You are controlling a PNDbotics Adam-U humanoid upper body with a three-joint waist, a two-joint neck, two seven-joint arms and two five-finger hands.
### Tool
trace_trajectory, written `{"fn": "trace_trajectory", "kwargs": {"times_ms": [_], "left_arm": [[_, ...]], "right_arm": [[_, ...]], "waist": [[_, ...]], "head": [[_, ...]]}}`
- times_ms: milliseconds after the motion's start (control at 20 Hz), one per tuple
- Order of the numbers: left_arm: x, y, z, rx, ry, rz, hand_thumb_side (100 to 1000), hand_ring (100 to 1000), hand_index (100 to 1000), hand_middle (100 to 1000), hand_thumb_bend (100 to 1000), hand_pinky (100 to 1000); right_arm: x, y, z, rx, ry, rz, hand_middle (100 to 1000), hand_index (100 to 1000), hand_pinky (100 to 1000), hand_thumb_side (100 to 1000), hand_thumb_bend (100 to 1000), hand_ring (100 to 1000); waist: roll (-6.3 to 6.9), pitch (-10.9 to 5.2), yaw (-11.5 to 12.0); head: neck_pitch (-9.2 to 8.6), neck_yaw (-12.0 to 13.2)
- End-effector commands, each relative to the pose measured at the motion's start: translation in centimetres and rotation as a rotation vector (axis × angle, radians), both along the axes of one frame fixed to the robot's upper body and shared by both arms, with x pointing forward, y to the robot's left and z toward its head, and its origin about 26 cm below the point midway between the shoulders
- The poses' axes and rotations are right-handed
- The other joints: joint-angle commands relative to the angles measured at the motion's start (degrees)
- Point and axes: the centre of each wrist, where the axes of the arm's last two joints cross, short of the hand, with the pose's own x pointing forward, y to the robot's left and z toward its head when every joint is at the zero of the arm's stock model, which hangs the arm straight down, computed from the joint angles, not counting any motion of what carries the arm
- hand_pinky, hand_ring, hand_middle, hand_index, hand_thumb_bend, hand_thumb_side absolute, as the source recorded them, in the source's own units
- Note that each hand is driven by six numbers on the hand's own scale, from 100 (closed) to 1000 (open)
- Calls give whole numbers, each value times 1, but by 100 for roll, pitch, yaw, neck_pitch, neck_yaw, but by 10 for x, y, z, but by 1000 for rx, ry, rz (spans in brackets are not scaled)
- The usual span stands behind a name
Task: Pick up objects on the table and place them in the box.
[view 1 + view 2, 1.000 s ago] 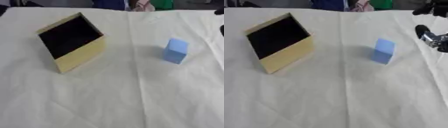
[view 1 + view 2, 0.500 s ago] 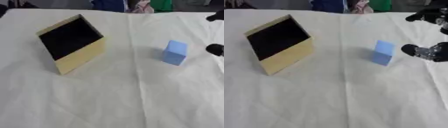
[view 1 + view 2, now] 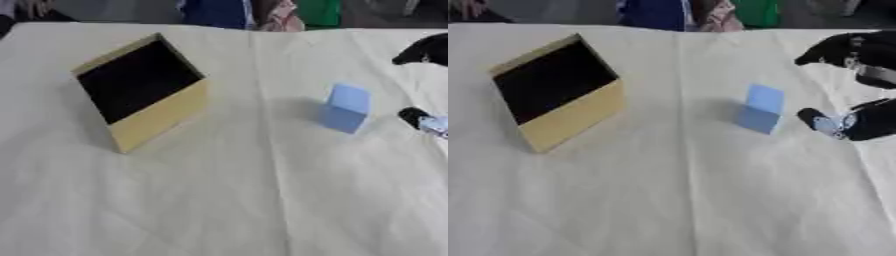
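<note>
**Reaching for the blue block**

We read this as the opening step of the pick: nothing is held yet. The small light-blue rectangular block (image 3: pixel 759 108) stands on the cream cloth-covered bench (image 3: pixel 667 200), right of centre in the frame, upright and slightly turned. The open tan cardboard box with a dark inside (image 3: pixel 557 90) sits in the upper left of the frame, turned at an angle, its opening facing up, well apart from the block.

Our right hand (image 3: pixel 859 120) comes in at the right edge of the frame, level with the block. Its fingers are spread: one dark fingertip (image 3: pixel 814 118) points at the block from just beside it, apart from it, and another dark part of the hand hangs higher up, near the upper right. We see no contact between hand and block. Our left hand shows in neither view.

The next move, as we judge it, calls for carrying the hand the short way left until the block sits between thumb and fingers, then closing on its two flat sides. The block is light-looking and narrow, so a push from one finger alone could topple or slide it on the cloth. After the lift comes a long carry across the frame to the box in the upper left.
</note>
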Motion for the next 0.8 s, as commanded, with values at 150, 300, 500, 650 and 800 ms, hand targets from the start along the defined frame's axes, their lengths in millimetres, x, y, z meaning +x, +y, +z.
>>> {"fn": "trace_trajectory", "kwargs": {"times_ms": [150, 300, 500, 650, 800], "left_arm": [[-3, 1, 14, 39, -30, -5, 958, 647, 880, 659, 100, 675], [-3, 1, 13, 40, -29, -4, 956, 646, 880, 659, 100, 675], [-3, 1, 14, 42, -29, -6, 954, 646, 880, 659, 100, 674], [-3, 1, 14, 41, -28, -5, 955, 645, 880, 658, 100, 674], [-3, 1, 14, 40, -28, -4, 955, 645, 880, 658, 100, 674]], "right_arm": [[-2, 7, 7, 30, 83, -20, 955, 996, 964, 726, 200, 1000], [-3, 8, 12, 50, 117, -32, 962, 998, 971, 842, 320, 1000], [-3, 10, 18, 45, 132, -57, 966, 1000, 976, 967, 425, 1000], [-3, 11, 20, 41, 130, -79, 967, 1000, 977, 1000, 463, 1000], [0, 10, 21, 46, 134, -101, 965, 1000, 976, 1000, 478, 1000]], "waist": [[18, -148, 3], [19, -166, -8], [12, -184, -14], [8, -191, -11], [4, -194, -3]], "head": [[-30, -26], [-21, -20], [-6, -20], [-6, -17], [-4, -12]]}}
